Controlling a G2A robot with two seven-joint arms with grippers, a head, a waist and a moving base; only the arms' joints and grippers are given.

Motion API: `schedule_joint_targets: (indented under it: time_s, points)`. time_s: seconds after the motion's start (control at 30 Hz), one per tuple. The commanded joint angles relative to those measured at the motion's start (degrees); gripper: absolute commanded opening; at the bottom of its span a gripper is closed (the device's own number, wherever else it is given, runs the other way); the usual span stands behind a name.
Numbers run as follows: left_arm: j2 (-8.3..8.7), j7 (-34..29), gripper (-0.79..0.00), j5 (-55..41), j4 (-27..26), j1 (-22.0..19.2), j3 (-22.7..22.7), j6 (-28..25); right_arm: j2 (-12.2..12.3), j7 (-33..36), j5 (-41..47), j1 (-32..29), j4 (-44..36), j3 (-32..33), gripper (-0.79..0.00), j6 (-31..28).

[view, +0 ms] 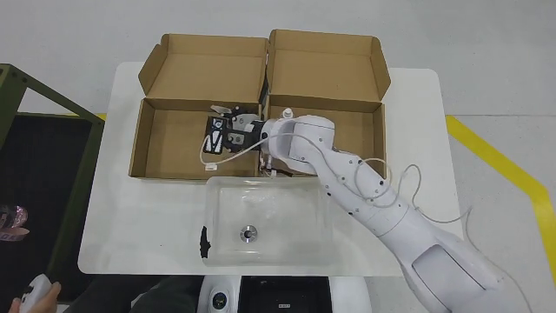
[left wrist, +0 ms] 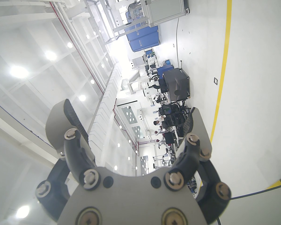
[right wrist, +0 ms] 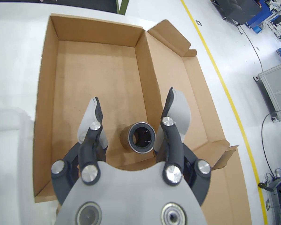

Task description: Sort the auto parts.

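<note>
Right wrist view shows a hollow, silver-rimmed cylinder (right wrist: pixel 141 137).

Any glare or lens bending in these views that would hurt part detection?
Top view: even light; soft reflections on the clear bin, the round part inside still reads. Left wrist view: ceiling lamps bloom behind the left gripper, and the yellow floor line bows: wide-angle distortion. Right wrist view: even light, no harsh glare on the cylindrical part in the cardboard box.
</note>
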Motion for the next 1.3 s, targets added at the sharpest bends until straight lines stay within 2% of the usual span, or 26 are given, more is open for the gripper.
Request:
schedule_joint_targets:
  time_s: [0.0,0.1,0.23,0.3,0.47,0.67,0.97,1.27]
  points:
    - [0.0,0.0,0.0,0.0,0.0,0.0,0.0,0.0,0.5,0.5,0.6,-1.8,-2.8,1.0,-0.332,-1.4]
    - [0.0,0.0,0.0,0.0,0.0,0.0,0.0,0.0,1.4,1.6,1.1,-5.1,-7.4,2.7,-0.348,-3.3]
    - [0.0,0.0,0.0,0.0,0.0,0.0,0.0,0.0,2.9,3.1,0.5,-9.8,-13.3,5.1,-0.305,-6.3]
    - [0.0,0.0,0.0,0.0,0.0,0.0,0.0,0.0,3.6,3.5,0.2,-12.0,-15.9,6.1,-0.326,-8.2]
    - [0.0,0.0,0.0,0.0,0.0,0.0,0.0,0.0,5.0,4.2,-0.8,-17.2,-21.5,8.0,-0.323,-11.8]
    - [0.0,0.0,0.0,0.0,0.0,0.0,0.0,0.0,6.7,4.4,-2.9,-23.1,-27.0,10.0,-0.274,-15.4]
    - [0.0,0.0,0.0,0.0,0.0,0.0,0.0,0.0,8.5,2.8,-6.3,-29.4,-31.7,11.2,-0.237,-18.5]
    - [0.0,0.0,0.0,0.0,0.0,0.0,0.0,0.0,9.8,1.4,-10.6,-32.7,-31.5,10.4,-0.252,-20.1]
